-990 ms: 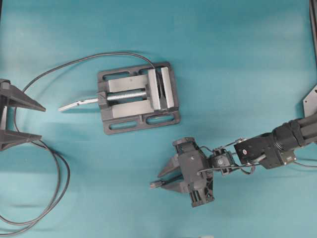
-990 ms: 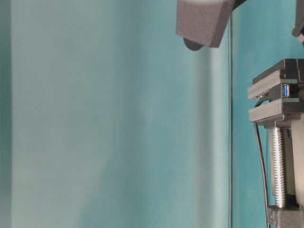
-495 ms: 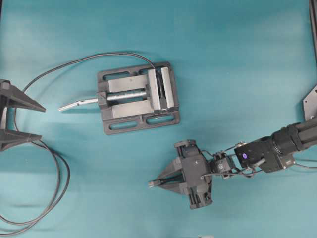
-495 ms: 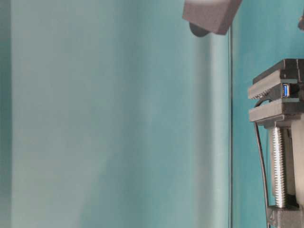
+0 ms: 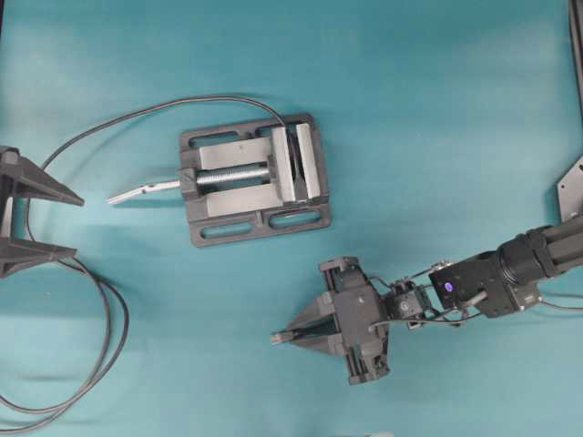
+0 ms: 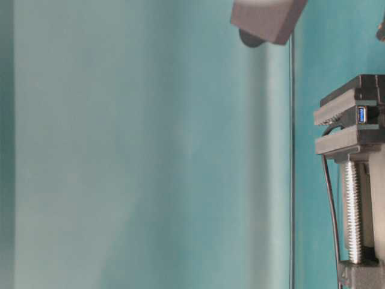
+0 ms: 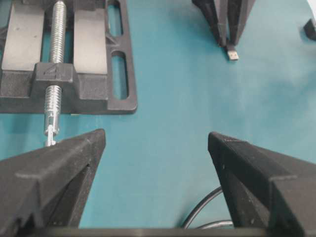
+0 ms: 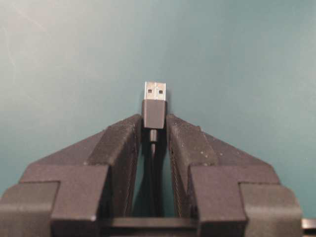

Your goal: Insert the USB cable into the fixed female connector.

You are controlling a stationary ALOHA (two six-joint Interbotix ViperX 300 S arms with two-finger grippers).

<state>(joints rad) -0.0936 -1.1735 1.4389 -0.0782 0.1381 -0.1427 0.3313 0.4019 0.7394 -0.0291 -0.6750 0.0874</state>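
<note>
Below the vise (image 5: 253, 177) in the overhead view, the right gripper (image 8: 154, 129) pinches the USB cable (image 8: 154, 106) by its plug, metal tip protruding. Left gripper (image 7: 157, 143) stands wide apart, holding nothing. Between the vise's 2 clamping blocks sits the fixed female connector (image 6: 361, 114).

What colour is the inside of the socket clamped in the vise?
Blue, inside the socket held between the vise jaws; the table-level view shows it best.

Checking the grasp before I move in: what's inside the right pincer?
The USB cable plug sits between the right pincer fingers, its metal tip sticking out in front. Its thin cord runs back between the fingers; whether the pads press it fully is hidden.
</note>
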